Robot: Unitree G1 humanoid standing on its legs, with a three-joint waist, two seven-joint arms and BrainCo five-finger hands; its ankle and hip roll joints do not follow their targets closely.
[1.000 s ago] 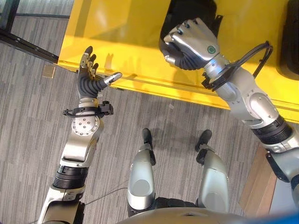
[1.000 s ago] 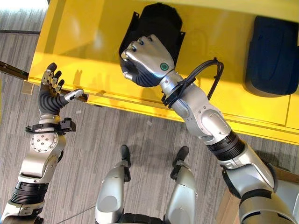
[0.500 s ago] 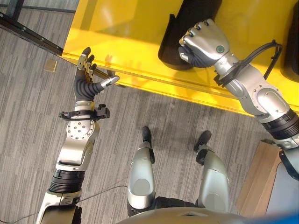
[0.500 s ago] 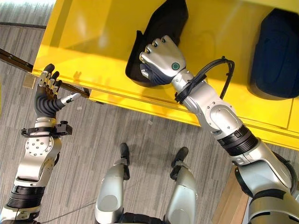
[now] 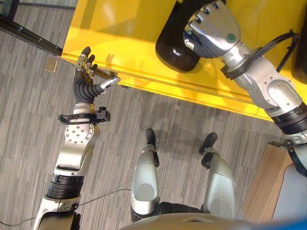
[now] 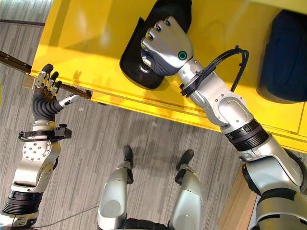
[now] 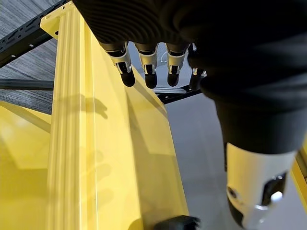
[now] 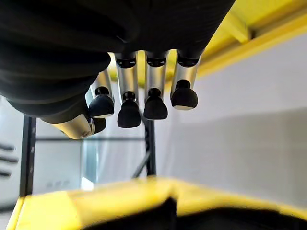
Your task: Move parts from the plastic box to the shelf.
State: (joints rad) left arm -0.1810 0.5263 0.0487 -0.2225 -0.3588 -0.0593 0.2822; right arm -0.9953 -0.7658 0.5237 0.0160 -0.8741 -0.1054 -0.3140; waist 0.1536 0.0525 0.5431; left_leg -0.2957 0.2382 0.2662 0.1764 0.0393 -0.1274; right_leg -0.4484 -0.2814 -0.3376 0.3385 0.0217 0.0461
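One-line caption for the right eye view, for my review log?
Right hand closed above a black part over the yellow shelf; left hand open at the shelf's front edge.

- Black part (image 6: 144,72) on the yellow shelf (image 6: 96,43): upper end cut off by the top edge of the head views; middle covered by the right hand (image 6: 165,45); contact between hand and part hidden from above.
- Dark blue part (image 6: 283,57) at the shelf's right: cut off by the picture's right edge; shape unclear.
- Shelf: far side and right end beyond the frame.
- Wooden surface (image 5: 266,184) at lower right: cropped, kind not discernible.
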